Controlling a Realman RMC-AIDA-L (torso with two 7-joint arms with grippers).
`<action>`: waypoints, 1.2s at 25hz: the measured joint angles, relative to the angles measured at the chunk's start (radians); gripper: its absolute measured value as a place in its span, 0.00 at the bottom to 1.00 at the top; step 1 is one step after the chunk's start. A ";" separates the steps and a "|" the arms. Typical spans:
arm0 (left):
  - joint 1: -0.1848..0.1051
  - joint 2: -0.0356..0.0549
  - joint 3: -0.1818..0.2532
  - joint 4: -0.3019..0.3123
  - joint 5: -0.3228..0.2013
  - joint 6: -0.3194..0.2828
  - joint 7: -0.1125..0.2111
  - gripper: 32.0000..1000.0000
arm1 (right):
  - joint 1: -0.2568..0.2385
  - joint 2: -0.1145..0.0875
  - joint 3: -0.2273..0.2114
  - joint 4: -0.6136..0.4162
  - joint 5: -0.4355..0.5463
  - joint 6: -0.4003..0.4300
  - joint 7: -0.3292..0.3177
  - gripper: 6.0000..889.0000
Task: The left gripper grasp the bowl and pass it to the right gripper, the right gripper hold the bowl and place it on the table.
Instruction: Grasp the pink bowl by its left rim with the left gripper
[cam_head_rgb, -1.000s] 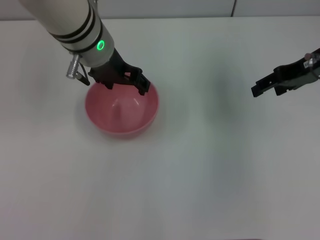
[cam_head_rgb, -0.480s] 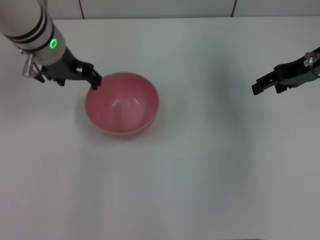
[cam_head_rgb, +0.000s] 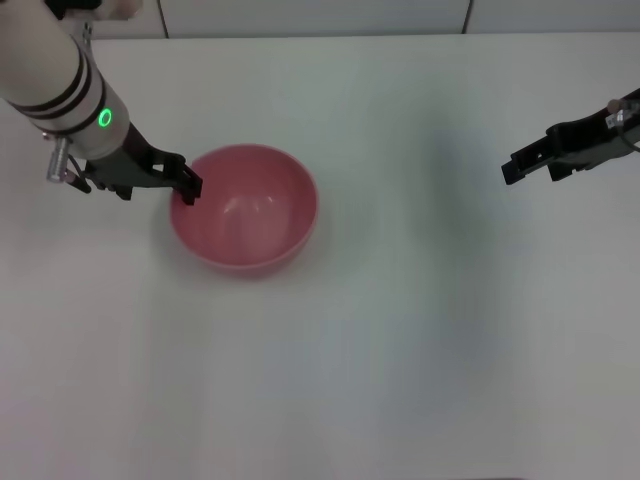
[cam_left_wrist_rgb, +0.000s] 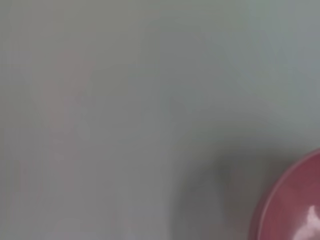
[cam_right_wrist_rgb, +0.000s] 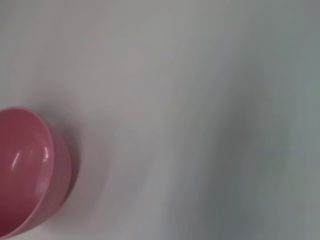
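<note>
Left gripper (cam_head_rgb: 178, 180), the black two-fingered claw on the thick cream-white arm with black bands and a green light ring, sits at the left edge of the round, deep, pink-red plastic bowl (cam_head_rgb: 244, 208), its tips at or just touching the rim; its fingers are spread, and nothing shows it holding the bowl. That bowl stands upright on the large, plain white tabletop (cam_head_rgb: 380, 340), left of centre, mouth up. It lies directly to the claw's right, so the grasp looks to turn on getting one finger inside the near wall and one outside. Being round, the bowl offers no preferred axis. Right gripper (cam_head_rgb: 518, 166), the slim black claw, hangs well apart at the far right, holding nothing, fingers open.
</note>
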 joint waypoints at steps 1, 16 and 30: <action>-0.001 -0.0001 0.000 -0.008 -0.007 0.007 0.003 0.80 | 0.001 0.000 0.000 0.000 0.000 -0.002 0.000 0.83; -0.014 0.0014 -0.001 -0.154 -0.053 0.132 0.046 0.75 | 0.002 0.002 -0.001 0.000 0.005 -0.015 0.000 0.83; -0.020 0.0007 0.006 -0.182 -0.118 0.162 0.087 0.71 | 0.003 0.004 0.000 0.002 0.011 -0.018 -0.002 0.83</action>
